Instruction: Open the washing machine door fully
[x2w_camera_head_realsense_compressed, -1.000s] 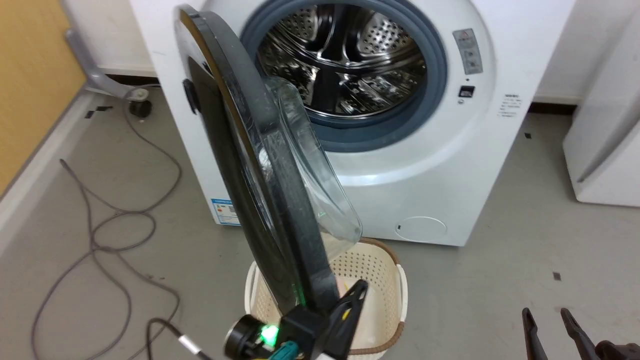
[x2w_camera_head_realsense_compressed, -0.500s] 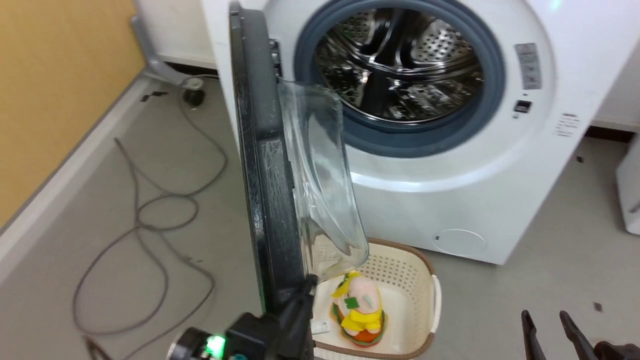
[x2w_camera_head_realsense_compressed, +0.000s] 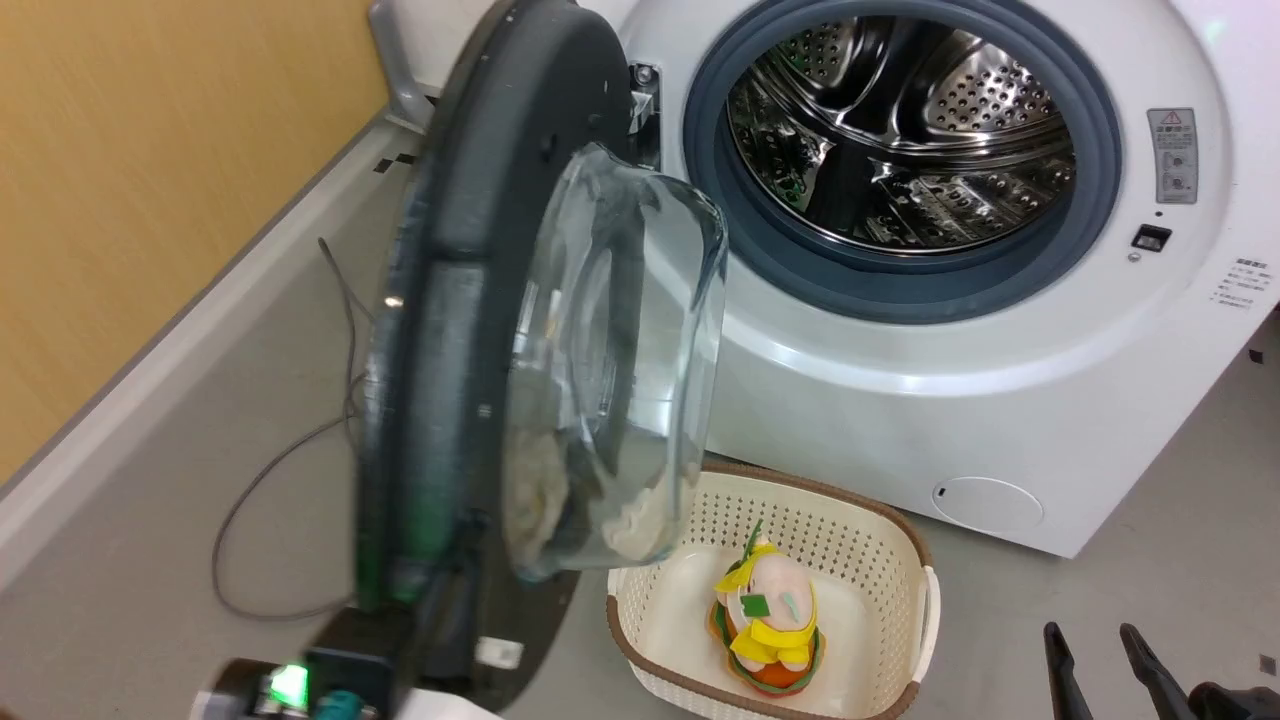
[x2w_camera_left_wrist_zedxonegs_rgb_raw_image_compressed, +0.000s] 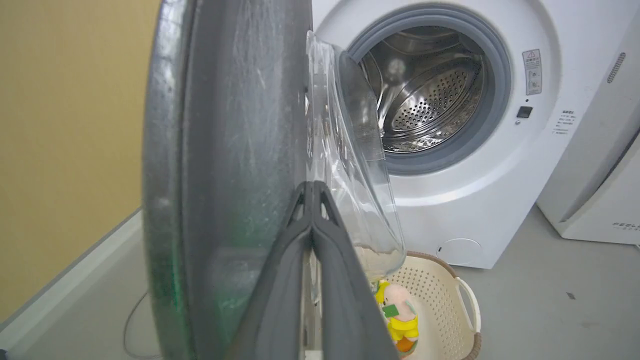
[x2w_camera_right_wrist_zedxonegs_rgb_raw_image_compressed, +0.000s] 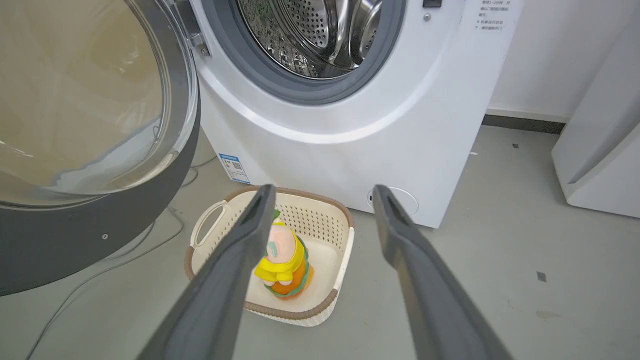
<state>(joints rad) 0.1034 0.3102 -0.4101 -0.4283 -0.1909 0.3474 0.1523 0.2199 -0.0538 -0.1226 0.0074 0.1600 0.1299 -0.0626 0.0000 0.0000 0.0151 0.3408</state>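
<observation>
While its two fingers lie pressed together with no gap, the left end effector (x2w_camera_left_wrist_zedxonegs_rgb_raw_image_compressed: 312, 186) sits low against the inner side of the washing machine door (x2w_camera_left_wrist_zedxonegs_rgb_raw_image_compressed: 235, 125). Its tips are just where the matte black ring meets the clear glass bowl (x2w_camera_left_wrist_zedxonegs_rgb_raw_image_compressed: 350, 165). Whether they truly touch the ring I cannot say, as that spot is blurred in the head view. The door is swung well out from the washing machine (x2w_camera_head_realsense_compressed: 900, 400), hinged at the machine's left edge. Its rim rises ahead and to the left of those fingers, and the bowl bulges to their right. Further left, beyond the door's outer rim, are open floor (x2w_camera_head_realsense_compressed: 150, 600), a grey cable (x2w_camera_head_realsense_compressed: 250, 500) and a yellow wall (x2w_camera_head_realsense_compressed: 150, 150). Right of the fingers, close under the door's lower edge, sits a cream basket (x2w_camera_head_realsense_compressed: 900, 540) holding a plush toy (x2w_camera_head_realsense_compressed: 765, 620). Ahead, the grey gasket (x2w_camera_head_realsense_compressed: 900, 290) and steel drum (x2w_camera_head_realsense_compressed: 900, 130) are uncovered. The right end effector (x2w_camera_right_wrist_zedxonegs_rgb_raw_image_compressed: 322, 189), fingers spread wide and holding nothing, hangs over the floor. The basket is just ahead of it, the machine's front lies beyond, and a white appliance (x2w_camera_right_wrist_zedxonegs_rgb_raw_image_compressed: 600, 125) stands well apart to its right.
</observation>
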